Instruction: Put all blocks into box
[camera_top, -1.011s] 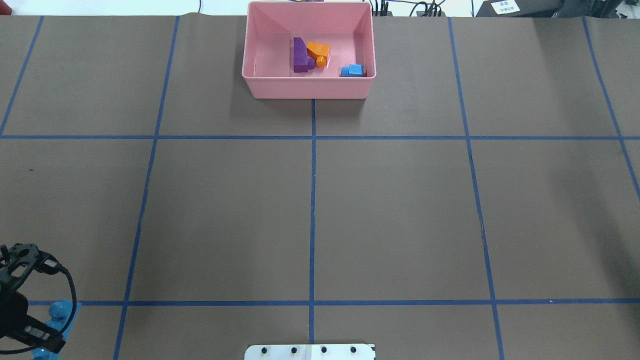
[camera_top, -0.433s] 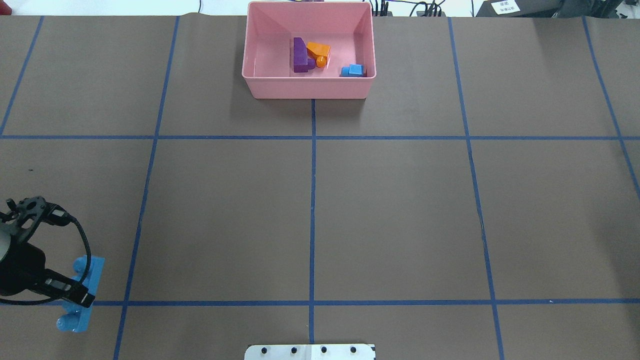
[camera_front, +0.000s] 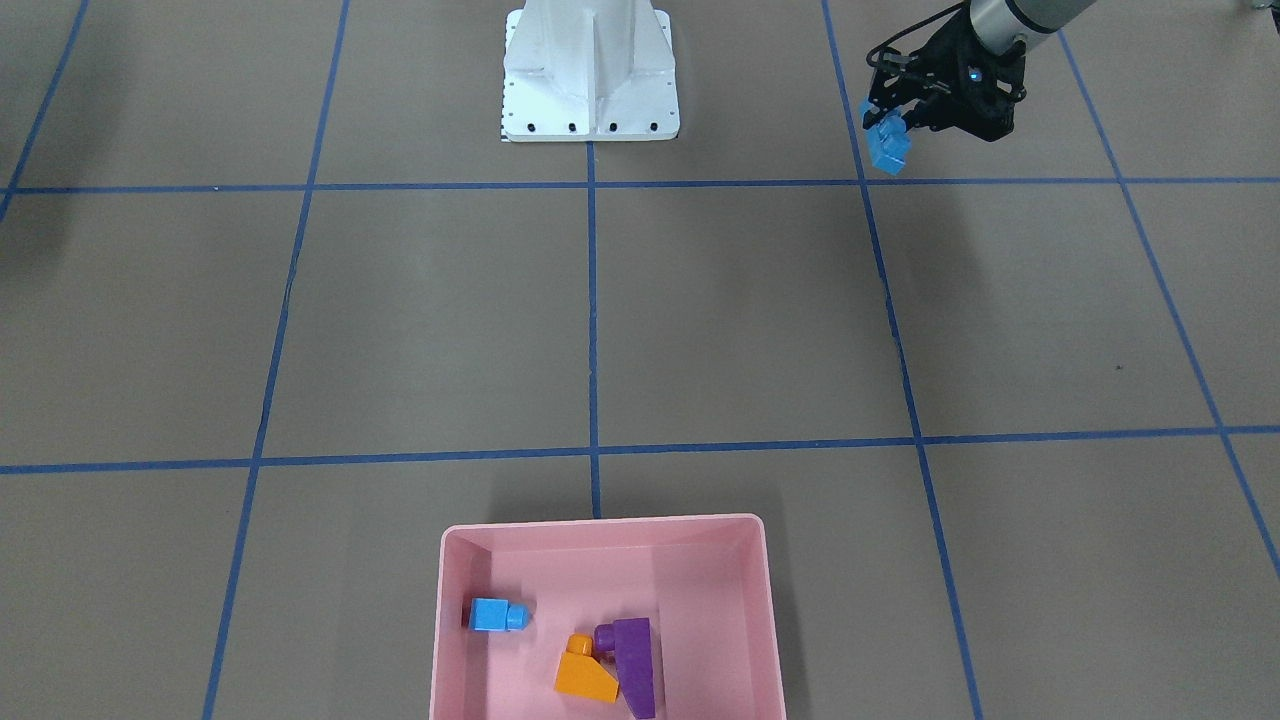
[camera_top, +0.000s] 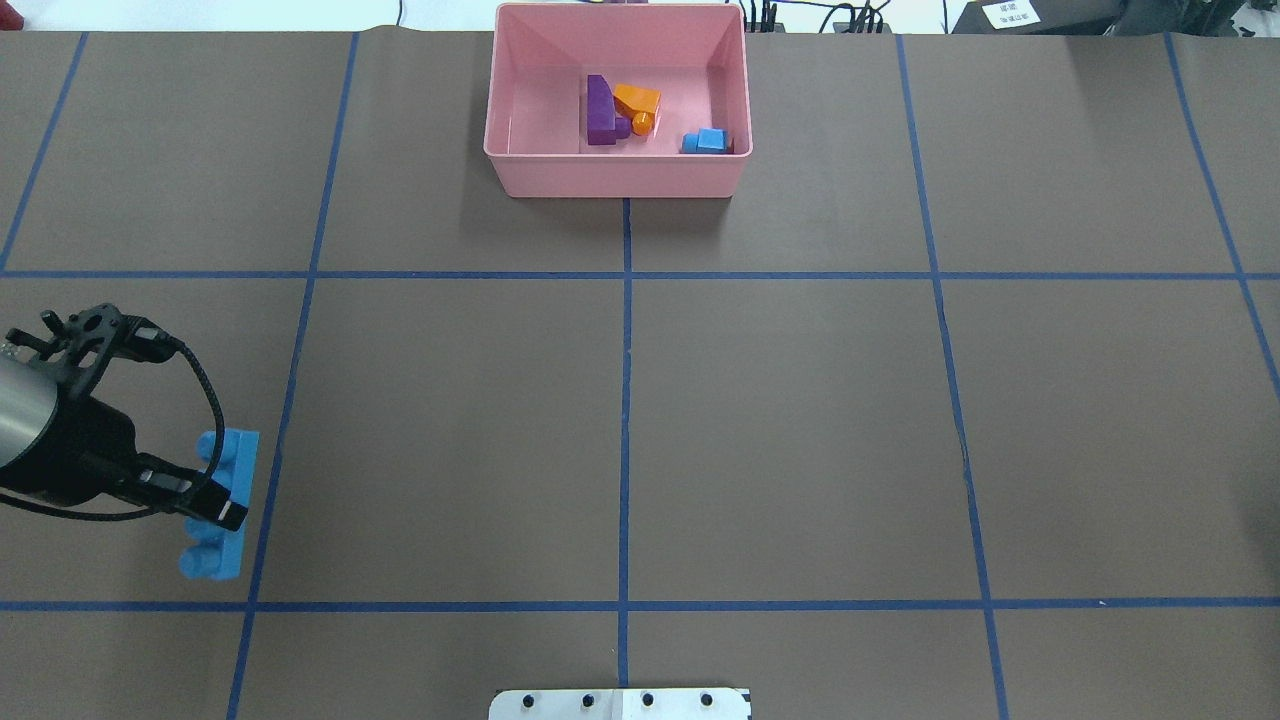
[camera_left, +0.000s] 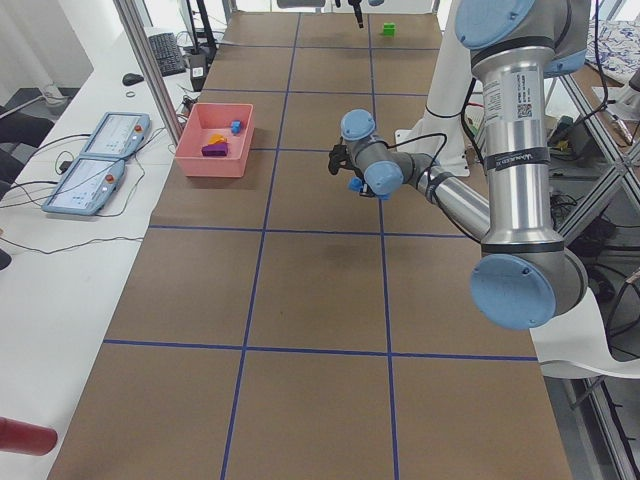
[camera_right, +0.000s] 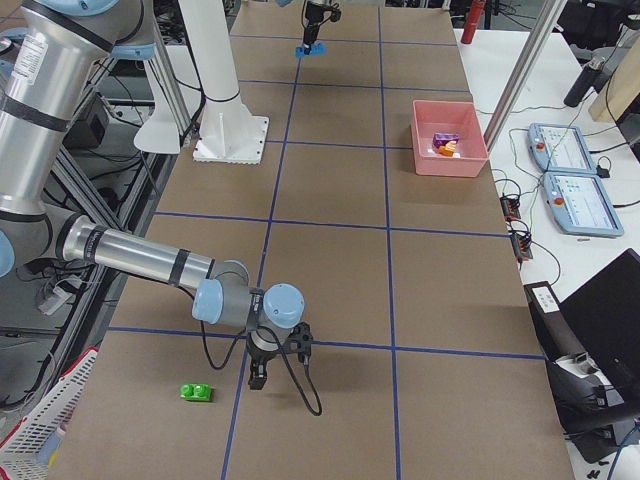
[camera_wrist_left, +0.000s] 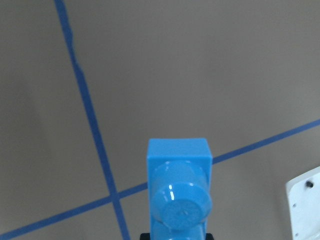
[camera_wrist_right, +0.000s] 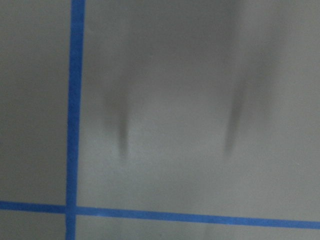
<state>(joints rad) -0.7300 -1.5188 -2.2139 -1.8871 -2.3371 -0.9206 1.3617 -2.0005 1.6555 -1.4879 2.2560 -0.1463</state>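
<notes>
Presently box (camera_top: 617, 172) holds purple brick (camera_top: 600, 108), orange brick (camera_top: 637, 99), small blue cube (camera_top: 710, 140).

box (camera_top: 618, 175): far centre, three bricks (camera_top: 600, 110) inside | bar (camera_top: 238, 460): near left | two-stud brick (camera_right: 196, 393): near right

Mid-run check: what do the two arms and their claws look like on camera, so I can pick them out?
Both arms are silver tubes with light-blue joint caps. The left arm has a printed label on its upright tube; the right arm shows black bands. The left claw and right claw are black. A black cable loops by each wrist.
</notes>
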